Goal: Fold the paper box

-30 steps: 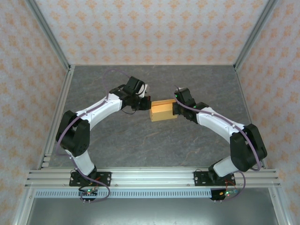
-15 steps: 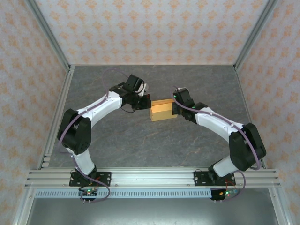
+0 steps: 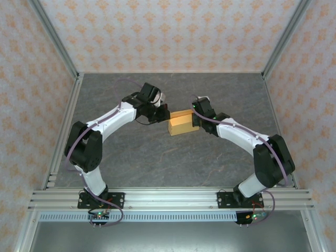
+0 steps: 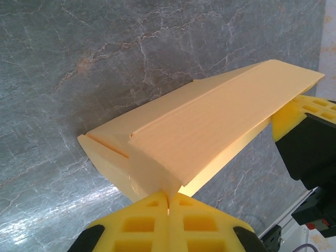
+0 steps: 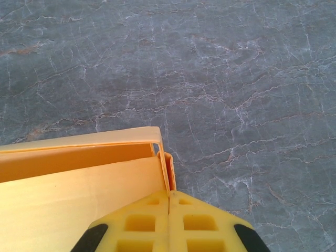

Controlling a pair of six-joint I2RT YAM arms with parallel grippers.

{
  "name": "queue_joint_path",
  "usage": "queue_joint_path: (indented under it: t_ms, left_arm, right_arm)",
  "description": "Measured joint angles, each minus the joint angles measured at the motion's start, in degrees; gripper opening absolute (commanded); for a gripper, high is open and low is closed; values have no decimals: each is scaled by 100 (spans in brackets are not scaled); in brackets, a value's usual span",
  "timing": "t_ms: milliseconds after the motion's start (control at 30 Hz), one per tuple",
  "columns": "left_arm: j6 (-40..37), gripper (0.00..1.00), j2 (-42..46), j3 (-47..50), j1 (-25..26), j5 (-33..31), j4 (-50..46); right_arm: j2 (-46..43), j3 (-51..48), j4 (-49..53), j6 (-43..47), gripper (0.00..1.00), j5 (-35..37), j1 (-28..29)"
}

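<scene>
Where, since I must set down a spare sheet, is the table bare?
Free: the wide near patch of tabletop between paper box and front rail, and the far strip from box to back wall. Crowded: the centre, where left hand and right hand pinch the box's ends.

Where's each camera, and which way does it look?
Top: above, behind the arms, looking down at the table; both arms show, left gripper and right gripper pinching the paper box.
Left wrist: on the left arm, looking along the box toward the right gripper; own shut fingers show.
Right wrist: on the right arm, looking at a box corner; own fingers show.
All share the box.
</scene>
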State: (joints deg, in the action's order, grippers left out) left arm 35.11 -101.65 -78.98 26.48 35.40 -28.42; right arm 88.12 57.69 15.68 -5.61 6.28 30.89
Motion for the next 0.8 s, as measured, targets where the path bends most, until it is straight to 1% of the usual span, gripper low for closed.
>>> queue_joint_path:
  t_ms: [300,533,800]
  left_arm:
    - [2,0,-15,7,-186,164,61]
    - [-20,0,-15,7,-227,229,61]
    - [68,0,-44,33,-339,562,131]
  right_arm:
    - [142,175,107,4,0,2,26]
    - [216,267,166,26,0,44,44]
    - [245,299,210,57,0,142,59]
